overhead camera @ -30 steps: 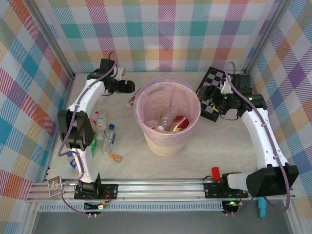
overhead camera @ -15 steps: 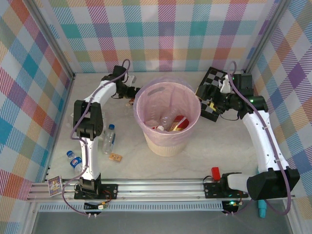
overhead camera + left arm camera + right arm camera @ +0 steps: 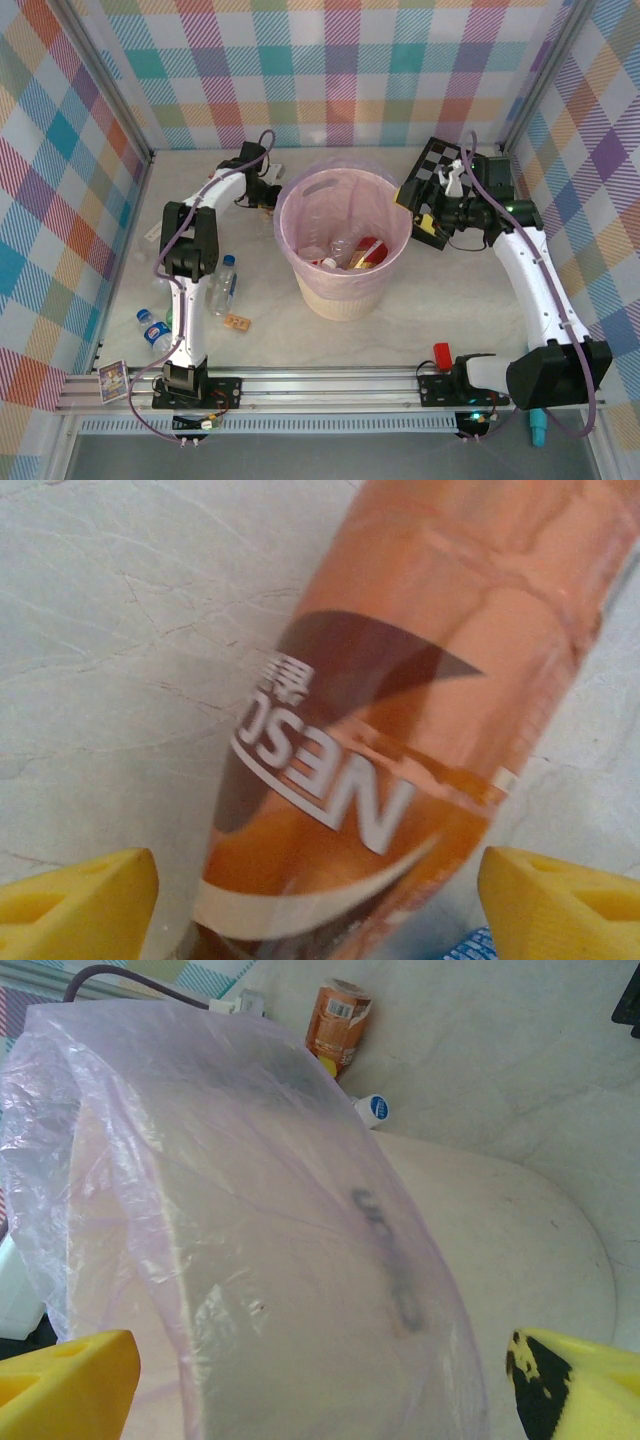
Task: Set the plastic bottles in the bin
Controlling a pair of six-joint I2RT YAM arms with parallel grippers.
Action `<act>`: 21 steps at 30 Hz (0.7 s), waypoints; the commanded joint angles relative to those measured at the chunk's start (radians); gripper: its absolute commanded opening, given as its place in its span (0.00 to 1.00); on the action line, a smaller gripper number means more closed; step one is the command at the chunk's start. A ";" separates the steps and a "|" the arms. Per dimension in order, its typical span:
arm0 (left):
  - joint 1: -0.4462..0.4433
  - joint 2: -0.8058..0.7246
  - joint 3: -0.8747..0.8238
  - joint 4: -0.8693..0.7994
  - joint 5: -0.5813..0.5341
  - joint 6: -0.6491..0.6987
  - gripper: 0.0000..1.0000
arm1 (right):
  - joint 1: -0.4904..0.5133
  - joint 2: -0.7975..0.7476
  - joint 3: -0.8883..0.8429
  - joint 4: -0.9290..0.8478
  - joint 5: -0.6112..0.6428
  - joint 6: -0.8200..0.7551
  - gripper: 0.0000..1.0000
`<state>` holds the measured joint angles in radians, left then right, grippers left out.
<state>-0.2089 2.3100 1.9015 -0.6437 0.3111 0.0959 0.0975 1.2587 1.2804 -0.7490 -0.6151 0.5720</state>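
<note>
The bin [image 3: 345,300] stands mid-table, cream with a pink bag, and several bottles [image 3: 345,250] lie inside. An orange-labelled bottle [image 3: 400,700] lies on the table behind the bin's left rim. My left gripper [image 3: 320,900] is open, one yellow fingertip on each side of the orange-labelled bottle [image 3: 268,208] and small gaps showing. The left gripper [image 3: 266,192] is low at that spot. My right gripper [image 3: 420,205] hovers open at the bin's right rim, with the bag-lined bin [image 3: 250,1260] below the right gripper [image 3: 320,1380]. Two clear bottles [image 3: 224,283] [image 3: 152,328] lie at the left.
A black-and-white checkerboard [image 3: 440,165] leans at the back right behind the right arm. A small brown block [image 3: 237,322] lies left of the bin. A blue cap [image 3: 378,1108] sits near the orange-labelled bottle [image 3: 340,1015]. A red object [image 3: 441,353] rests by the right base.
My left gripper has swung right along the back of the table to the orange-labelled bottle and its jaws have narrowed a little. The right gripper has edged left towards the bin's rim.
</note>
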 commanded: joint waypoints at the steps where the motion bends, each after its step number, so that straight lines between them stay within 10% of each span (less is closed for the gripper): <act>1: -0.006 0.030 0.042 -0.002 -0.020 0.012 0.78 | 0.005 0.010 -0.002 0.010 -0.036 -0.001 0.94; 21: -0.006 0.045 0.074 -0.011 -0.065 -0.001 0.51 | 0.010 0.023 0.010 0.004 -0.031 -0.008 0.94</act>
<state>-0.2092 2.3608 1.9488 -0.6441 0.2668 0.0944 0.0994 1.2812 1.2804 -0.7486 -0.6262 0.5716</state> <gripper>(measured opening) 0.520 0.943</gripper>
